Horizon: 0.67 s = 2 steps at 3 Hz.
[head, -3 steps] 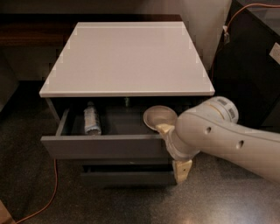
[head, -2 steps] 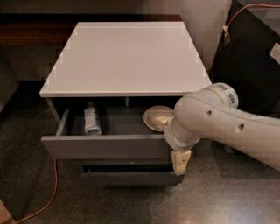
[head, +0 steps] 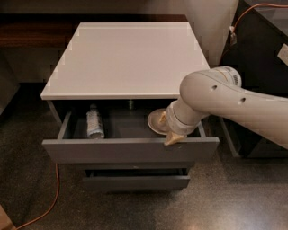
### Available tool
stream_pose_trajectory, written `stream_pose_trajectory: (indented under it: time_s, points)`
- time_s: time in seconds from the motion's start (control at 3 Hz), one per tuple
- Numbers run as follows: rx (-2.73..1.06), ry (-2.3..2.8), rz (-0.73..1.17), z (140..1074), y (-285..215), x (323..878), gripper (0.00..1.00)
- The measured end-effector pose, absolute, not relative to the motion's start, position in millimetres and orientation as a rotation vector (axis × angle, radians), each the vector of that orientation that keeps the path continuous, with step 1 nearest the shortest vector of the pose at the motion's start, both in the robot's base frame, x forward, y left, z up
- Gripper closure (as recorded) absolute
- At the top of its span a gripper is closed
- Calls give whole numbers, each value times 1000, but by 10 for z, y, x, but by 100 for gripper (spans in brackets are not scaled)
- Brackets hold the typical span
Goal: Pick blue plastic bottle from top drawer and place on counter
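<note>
Far to the left of the gripper, an orange cable [head: 47, 210] trails over the dark speckled floor [head: 27, 179]. The blue plastic bottle [head: 94, 122] lies lengthwise in the left part of the top drawer [head: 112, 151], well apart from the gripper and on its left, cap pointing toward the back. The drawer is pulled out, its plain grey front facing the camera. Above and behind the gripper spreads the counter [head: 130, 58], a glossy white square top with a thin edge. Below the gripper, a lower drawer [head: 135, 182] stands slightly out. Just left of the gripper, inside the top drawer, sits a pale round dish [head: 156, 121]. The gripper [head: 173, 137] hangs at the top edge of the drawer front, toward its right end; it is about half open. The thick white arm [head: 225, 96] runs off to its right, in front of a dark cabinet [head: 263, 58] with another orange wire [head: 252, 10] on top.
</note>
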<state>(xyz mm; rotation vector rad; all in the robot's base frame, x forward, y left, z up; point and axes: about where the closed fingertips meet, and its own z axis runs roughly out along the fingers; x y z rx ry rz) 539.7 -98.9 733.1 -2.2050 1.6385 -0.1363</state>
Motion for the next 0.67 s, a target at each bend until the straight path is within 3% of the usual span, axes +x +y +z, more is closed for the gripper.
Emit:
stream_pose_trajectory:
  time_s: [0.33,0.67]
  points:
    - [-2178,1654,-115,7278,-943,5749,79]
    - [-2175,1671,-101,7172,-917,5949,100]
